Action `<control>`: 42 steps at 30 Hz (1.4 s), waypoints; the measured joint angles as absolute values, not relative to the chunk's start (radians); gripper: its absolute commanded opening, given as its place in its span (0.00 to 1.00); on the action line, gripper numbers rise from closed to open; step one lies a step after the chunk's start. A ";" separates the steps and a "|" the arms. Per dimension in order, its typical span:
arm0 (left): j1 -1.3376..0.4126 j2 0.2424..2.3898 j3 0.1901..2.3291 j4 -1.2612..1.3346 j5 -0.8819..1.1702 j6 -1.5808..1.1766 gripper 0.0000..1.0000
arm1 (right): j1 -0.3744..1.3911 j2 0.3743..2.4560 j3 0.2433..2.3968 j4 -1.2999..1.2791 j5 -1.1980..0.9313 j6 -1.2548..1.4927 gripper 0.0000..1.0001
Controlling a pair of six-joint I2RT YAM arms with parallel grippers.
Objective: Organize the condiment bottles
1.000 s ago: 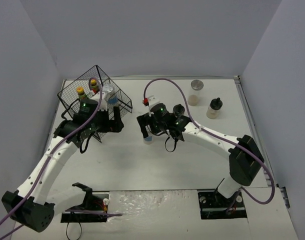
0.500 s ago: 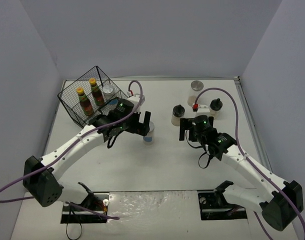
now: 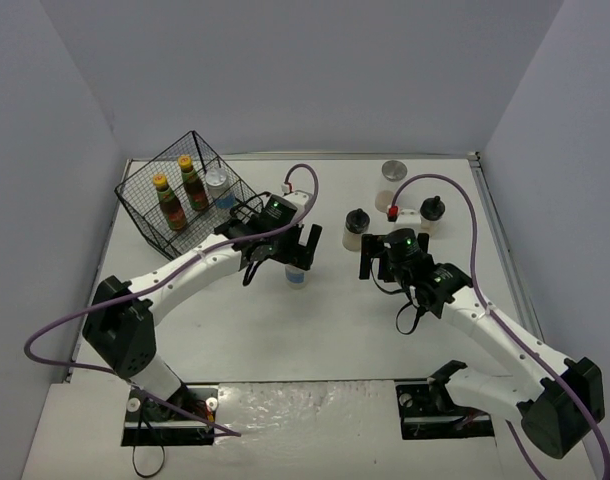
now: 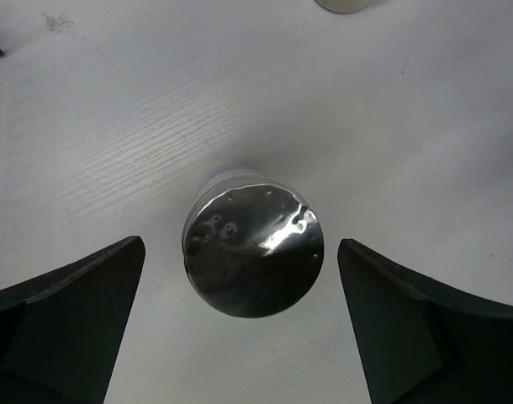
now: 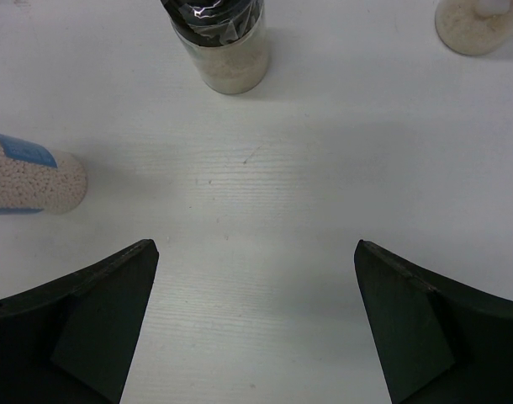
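Three pale walls are set close round the white table (image 3: 335, 330), and the widest bare stretch is found in the near middle, in front of both arms. The black wire basket (image 3: 140, 210) is placed in the far left corner.

Seven condiment bottles are counted. Two red sauce bottles (image 3: 168, 203) with yellow caps and one silver-lidded jar (image 3: 217, 182) are stood upright in the basket. A second jar (image 3: 297, 273) is stood on the table just right of the basket, between the spread fingers of the left gripper (image 4: 241, 246), which is released and not touching it. A third jar (image 3: 393, 180) is seen by the back edge. Two black-capped shakers (image 3: 356, 231) are stood right of centre, apart from each other.

The right gripper (image 5: 256, 244) is held wide over bare table, grasping nothing. In the right wrist view the nearer shaker's cap is cut off by the frame, and a pale base at the top right corner is probably the other shaker.
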State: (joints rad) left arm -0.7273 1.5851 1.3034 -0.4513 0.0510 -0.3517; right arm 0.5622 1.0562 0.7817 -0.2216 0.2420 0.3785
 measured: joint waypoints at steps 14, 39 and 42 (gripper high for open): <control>-0.720 1.604 1.333 -0.514 0.032 -0.357 0.00 | 0.556 1.074 0.791 -0.221 0.242 0.380 1.00; -0.183 1.640 1.976 -0.874 -0.113 -0.306 0.00 | 0.549 1.045 0.806 -0.220 0.239 0.386 1.00; -0.165 1.707 1.954 -0.840 -0.113 -0.292 0.00 | 0.549 1.028 0.806 -0.220 0.239 0.386 1.00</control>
State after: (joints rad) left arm -0.1647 1.7066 1.9537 -0.8402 -0.1128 -0.2917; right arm 0.5491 1.0280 0.8060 -0.2203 0.2386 0.3859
